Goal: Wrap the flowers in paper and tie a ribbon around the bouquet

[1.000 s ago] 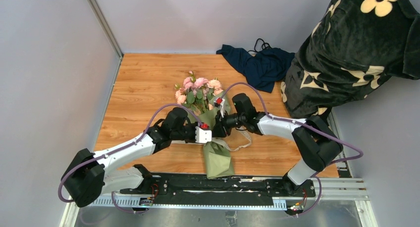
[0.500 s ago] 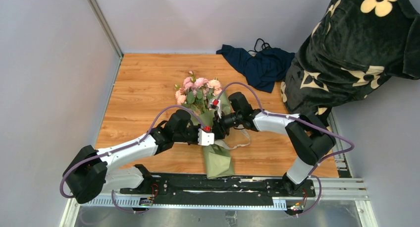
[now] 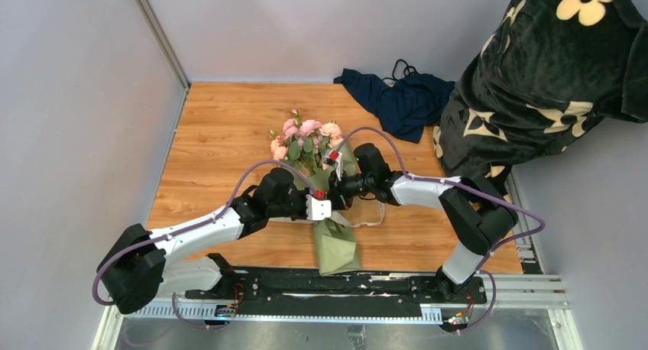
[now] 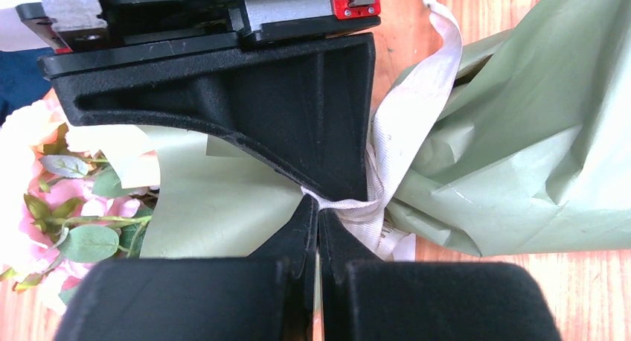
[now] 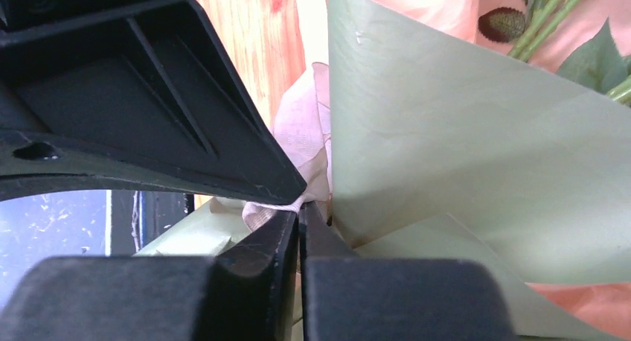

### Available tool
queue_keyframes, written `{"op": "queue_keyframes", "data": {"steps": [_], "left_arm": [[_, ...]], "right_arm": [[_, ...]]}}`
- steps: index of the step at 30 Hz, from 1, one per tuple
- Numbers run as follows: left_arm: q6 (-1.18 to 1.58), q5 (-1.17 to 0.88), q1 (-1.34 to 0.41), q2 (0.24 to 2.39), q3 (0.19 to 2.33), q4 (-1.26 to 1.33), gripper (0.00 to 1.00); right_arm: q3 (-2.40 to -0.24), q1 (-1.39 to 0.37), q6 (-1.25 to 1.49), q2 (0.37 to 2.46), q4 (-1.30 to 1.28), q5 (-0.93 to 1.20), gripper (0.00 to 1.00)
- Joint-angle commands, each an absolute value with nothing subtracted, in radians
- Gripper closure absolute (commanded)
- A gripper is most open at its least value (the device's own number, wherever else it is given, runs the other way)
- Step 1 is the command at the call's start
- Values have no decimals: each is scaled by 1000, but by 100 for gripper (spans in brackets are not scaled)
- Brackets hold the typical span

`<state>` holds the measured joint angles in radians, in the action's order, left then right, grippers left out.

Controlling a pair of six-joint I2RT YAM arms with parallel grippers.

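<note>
The wooden table carries everything. A black floral fabric fills the far right corner, with a navy cloth crumpled on the table just beside it. The bouquet lies in the middle of the table, narrow end toward the arms' bases. Its sage paper is gathered at the waist and flares at the far end, where the pink flowers show. Both arms reach inward and meet at that waist. The left tool is pressed together, pinching the ribbon where it crosses the paper. The right tool is nearly closed on a fold of ribbon against the paper's edge, its tips almost touching the left one's. A loose ribbon end trails on the table to the right.
</note>
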<state>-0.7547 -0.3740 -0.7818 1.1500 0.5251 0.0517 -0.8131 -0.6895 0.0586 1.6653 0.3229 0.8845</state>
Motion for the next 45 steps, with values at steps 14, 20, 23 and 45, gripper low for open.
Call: {"op": "queue_keyframes", "data": {"steps": [14,20,23,45], "left_arm": [[-861,-407,-789,1091,525,76,53],[-934,-437,-807,1098,513,79,53],[-945,-443,-810,1114,519,81,60],[-952,-387,-811,1118,569,57,75]], "right_arm": [[-780,-682,40,1562,241,754,100],[-790,-683,39,1552,229,765,100],[-789,-681,30,1544,218,765,100],[-810,-643,-111,1521,60,837,100]]}}
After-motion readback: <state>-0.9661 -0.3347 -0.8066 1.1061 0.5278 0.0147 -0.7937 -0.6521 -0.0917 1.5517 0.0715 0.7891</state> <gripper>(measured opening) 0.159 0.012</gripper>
